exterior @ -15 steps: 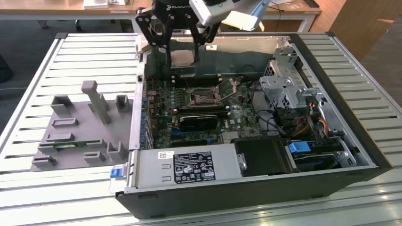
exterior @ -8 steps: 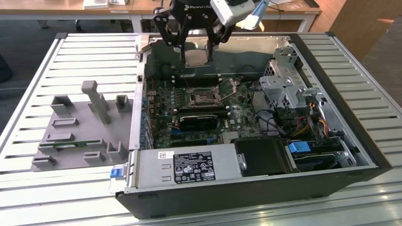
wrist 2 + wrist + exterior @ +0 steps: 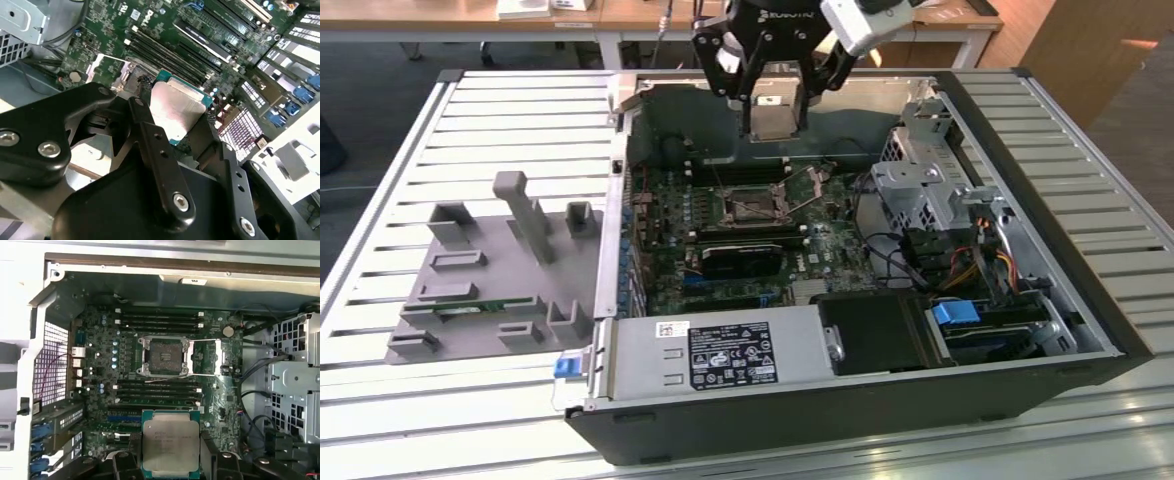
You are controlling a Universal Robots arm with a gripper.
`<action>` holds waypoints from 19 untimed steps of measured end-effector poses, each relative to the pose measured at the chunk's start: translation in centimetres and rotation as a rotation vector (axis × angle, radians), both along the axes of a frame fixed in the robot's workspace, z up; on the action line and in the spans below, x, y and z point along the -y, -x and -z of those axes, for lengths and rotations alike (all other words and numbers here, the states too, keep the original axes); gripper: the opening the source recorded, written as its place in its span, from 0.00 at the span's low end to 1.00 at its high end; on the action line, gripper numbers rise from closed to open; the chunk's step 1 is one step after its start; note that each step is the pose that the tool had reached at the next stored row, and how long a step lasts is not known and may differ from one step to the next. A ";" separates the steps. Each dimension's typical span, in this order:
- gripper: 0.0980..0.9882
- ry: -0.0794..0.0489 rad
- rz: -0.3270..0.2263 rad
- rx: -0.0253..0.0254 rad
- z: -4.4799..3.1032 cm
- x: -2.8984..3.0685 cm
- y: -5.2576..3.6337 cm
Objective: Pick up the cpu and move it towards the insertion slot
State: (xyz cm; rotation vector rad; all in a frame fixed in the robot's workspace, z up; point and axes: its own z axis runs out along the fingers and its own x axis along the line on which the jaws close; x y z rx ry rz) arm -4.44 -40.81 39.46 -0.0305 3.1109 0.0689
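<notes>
Fingers [image 3: 172, 460] grip the cpu [image 3: 171, 445], its printed text unreadable, off to one side of the open insertion slot [image 3: 163, 356].

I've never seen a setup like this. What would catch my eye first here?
Probably the black tool hanging over the open computer case, gripping a flat silvery cpu above the green motherboard. Next, the insertion slot, a shiny metal frame with a dark centre, lying open on that board with the cpu not yet over it. On the exterior view's left, a grey tray sits on the slatted table.
</notes>
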 end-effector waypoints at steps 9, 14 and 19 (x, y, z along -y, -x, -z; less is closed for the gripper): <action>0.50 0.000 0.005 0.0000 0.51 -1.47 -1.00; 0.50 0.001 0.006 0.0000 1.07 -2.76 -1.35; 0.50 0.001 0.007 0.0001 1.56 -4.39 -1.42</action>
